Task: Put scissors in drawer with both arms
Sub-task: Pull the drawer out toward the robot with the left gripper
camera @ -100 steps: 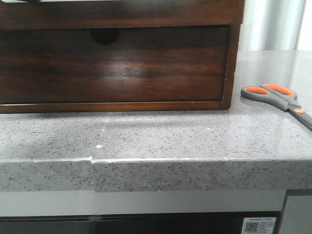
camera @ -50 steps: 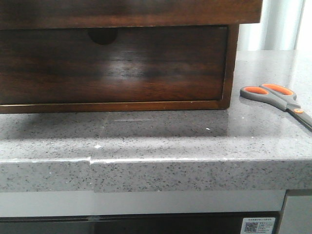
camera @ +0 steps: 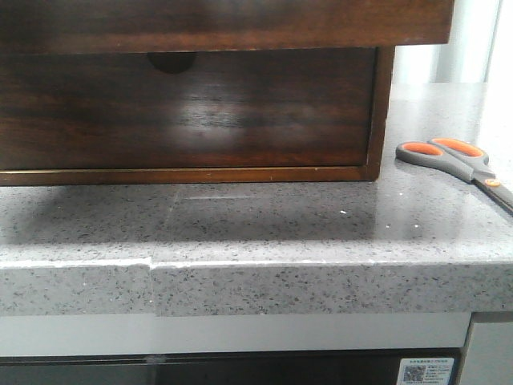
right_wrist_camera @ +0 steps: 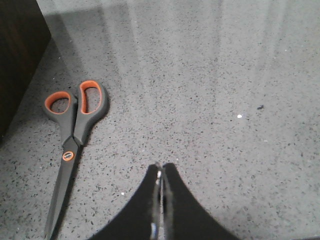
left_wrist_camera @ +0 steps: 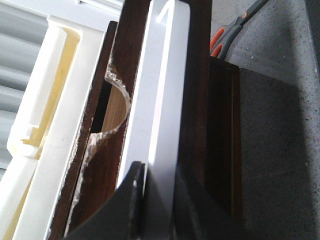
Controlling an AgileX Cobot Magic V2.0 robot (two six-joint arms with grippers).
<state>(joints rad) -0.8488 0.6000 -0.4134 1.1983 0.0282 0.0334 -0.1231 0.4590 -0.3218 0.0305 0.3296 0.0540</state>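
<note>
On your left, the left gripper (left_wrist_camera: 159, 187) pinches the front edge of the drawer (camera: 224, 22) — its dark fingers (left_wrist_camera: 131, 192) sit on either side of the pale inner face of the drawer front, right at the wide cut-out. In the front view that shallow dark-brown drawer juts forward across the top of the frame, overhanging the taller drawer front (camera: 188, 108) with the small finger notch below it. Both belong to the wooden cabinet (camera: 383, 112) standing on the speckled grey countertop (camera: 264, 220).

Moving right, you find the scissors (camera: 453, 160) lying flat on the countertop just beside the cabinet's right side, apart from it, orange-lined loops toward the cabinet and dark blades running off toward the right edge.

Furthest right, the right gripper (right_wrist_camera: 161, 172) hangs above bare stone with its fingers pressed together, empty — the scissors lie nearby, untouched.
</note>
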